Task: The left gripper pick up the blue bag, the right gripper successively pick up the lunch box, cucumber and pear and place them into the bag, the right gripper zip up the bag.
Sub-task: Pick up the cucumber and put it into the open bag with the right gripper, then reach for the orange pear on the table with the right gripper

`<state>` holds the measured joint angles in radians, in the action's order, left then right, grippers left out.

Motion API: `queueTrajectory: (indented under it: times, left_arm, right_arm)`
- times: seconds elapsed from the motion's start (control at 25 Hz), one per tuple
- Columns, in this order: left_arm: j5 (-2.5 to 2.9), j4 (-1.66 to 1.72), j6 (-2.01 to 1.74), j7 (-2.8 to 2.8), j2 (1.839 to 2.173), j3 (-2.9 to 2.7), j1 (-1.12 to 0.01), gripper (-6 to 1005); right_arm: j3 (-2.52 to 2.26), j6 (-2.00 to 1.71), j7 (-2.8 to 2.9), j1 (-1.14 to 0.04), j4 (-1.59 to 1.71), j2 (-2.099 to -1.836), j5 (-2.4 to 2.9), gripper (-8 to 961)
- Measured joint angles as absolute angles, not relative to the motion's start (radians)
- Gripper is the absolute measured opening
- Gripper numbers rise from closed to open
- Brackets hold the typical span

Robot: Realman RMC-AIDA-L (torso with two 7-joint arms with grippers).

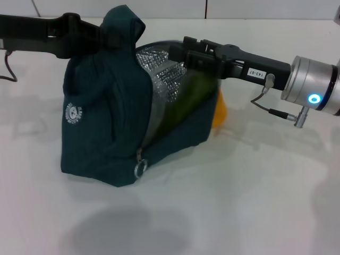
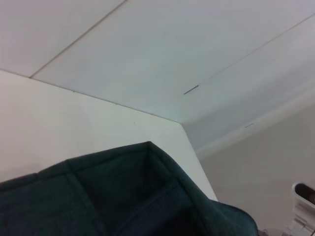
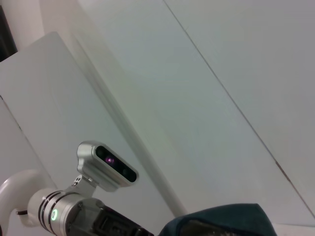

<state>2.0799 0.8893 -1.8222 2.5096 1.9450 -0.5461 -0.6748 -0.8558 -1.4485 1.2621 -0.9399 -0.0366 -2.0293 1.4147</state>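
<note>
The blue bag (image 1: pixel 101 122) stands on the white table, its top pulled up into a peak. My left gripper (image 1: pixel 109 34) comes in from the left and is shut on that peak; the bag's fabric also shows in the left wrist view (image 2: pixel 123 196). The bag's mouth shows foil lining (image 1: pixel 164 71) and faces right. My right gripper (image 1: pixel 178 52) is at the upper rim of the mouth. The cucumber (image 1: pixel 191 90) lies inside the bag below it. The pear (image 1: pixel 220 111) peeks out behind the bag's right end. The lunch box is hidden.
The zipper's ring pull (image 1: pixel 139 169) hangs at the bag's front corner, with the white logo (image 1: pixel 73 113) on its left side. A cable (image 1: pixel 6 66) lies at the far left. The right wrist view shows my left arm's wrist (image 3: pixel 106 169) and the bag's top (image 3: pixel 221 221).
</note>
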Motion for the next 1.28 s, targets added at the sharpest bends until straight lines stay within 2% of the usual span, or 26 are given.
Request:
queueTrajectory:
  times: [0.24,0.72,0.92,1.28]
  left_arm:
    - [2.074,0.889,-1.822,2.510,1.943,-0.546,-0.672,41]
    - [2.072,0.890,-1.824,2.510,1.944,-0.545,-0.658,41]
    - [2.072,0.894,-1.824,2.510,1.947,-0.545,-0.658,41]
    - [2.072,0.892,-1.823,2.510,1.948,-0.546,-0.666,41]
  right_arm:
    - [-0.856,-1.472,1.267,-0.903,0.009,-2.030,1.407,886]
    - [-0.890,-1.345,1.317,-0.572,0.398,-2.016,1.390,885]
    - [-0.980,-1.257,1.218,-0.548,0.414,-2.014,1.394,871]
    - [-1.192,-1.192,1.034,-0.615,0.400,-2.027,1.355,830]
